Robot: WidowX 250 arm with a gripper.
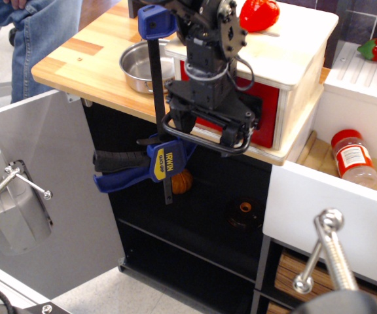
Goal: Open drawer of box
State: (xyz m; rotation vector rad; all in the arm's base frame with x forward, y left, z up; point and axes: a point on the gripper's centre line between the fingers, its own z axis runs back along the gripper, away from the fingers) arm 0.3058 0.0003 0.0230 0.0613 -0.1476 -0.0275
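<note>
The pale wooden box (290,55) stands on the wooden counter. Its drawer (268,118) has a red front and looks closed or nearly so. The drawer's black wire loop handle (205,142) sticks out over the counter edge. My black gripper (205,128) hangs right in front of the red panel and hides most of it. Its fingers (231,134) are spread apart and reach down inside the loop, just behind the handle's front bar. I cannot tell whether they touch the bar.
A steel pan (138,65) sits left of the box and a red pepper (259,14) lies on top. A blue bar clamp (157,162) grips the counter edge beside the handle. An open white drawer (326,203) holds a spice jar (352,157). A grey cabinet door (51,196) stands open at left.
</note>
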